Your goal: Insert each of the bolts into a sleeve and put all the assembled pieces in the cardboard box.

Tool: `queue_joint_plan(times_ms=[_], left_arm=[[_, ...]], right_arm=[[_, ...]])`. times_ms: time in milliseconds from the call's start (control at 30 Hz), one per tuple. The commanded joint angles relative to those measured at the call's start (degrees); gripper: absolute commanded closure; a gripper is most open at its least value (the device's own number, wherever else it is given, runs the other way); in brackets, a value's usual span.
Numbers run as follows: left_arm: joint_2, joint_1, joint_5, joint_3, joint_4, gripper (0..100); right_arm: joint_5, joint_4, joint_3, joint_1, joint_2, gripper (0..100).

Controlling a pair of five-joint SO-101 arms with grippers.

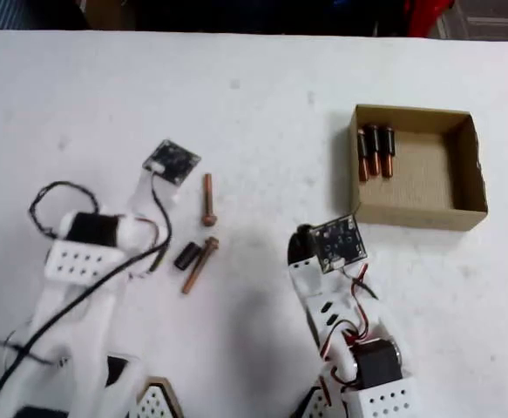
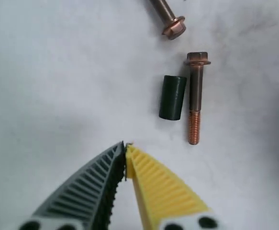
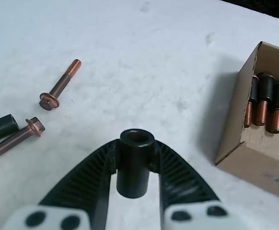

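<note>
White worktop [image 1: 254, 87] is bearing loose parts. Right pincer [image 3: 134, 149] is clamping a black cylindrical sleeve [image 3: 134, 165], bore exposed; left pincer [image 2: 126, 146] is hovering closed, empty, near a copper flanged bolt [image 2: 195, 96]. Advised: gripping its head, aligning threads squarely.

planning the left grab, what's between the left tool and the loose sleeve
Nothing: the left wrist view shows bare table between the left tool and the sleeve. A bolt lies alongside the sleeve, not in between.

Nothing legible; faint blue marks [image 3: 274, 180] on the cardboard box [image 3: 239, 153] wall, beside the fingers [image 3: 182, 177] of the right gripper [image 3: 135, 146], are unreadable
</note>
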Motion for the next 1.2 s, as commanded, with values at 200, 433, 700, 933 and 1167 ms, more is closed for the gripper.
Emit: queue_joint_plan(times_ms=[200, 433, 700, 933, 1167], left_arm=[[12.62, 8.31, 2.9, -8.09, -0.26, 88], [22.81, 11.38, 2.81, -13.63, 0.26, 88], [32.13, 13.32, 3.08, -19.34, -0.18, 88], [37.41, 13.41, 3.25, -22.51, -0.18, 84], [40.66, 13.32, 4.48, -22.77, -2.73, 79]], right_arm=[[-0.26, -1.36, -0.09, 0.66, -0.66, 98.2], [-0.26, -1.45, 0.26, 0.66, -0.66, 98.2], [-0.26, -1.45, 0.26, 0.66, -0.66, 98.2], [-0.26, -1.45, 0.26, 0.66, -0.66, 98.2], [-0.26, -1.45, 0.26, 0.66, -0.66, 98.2]])
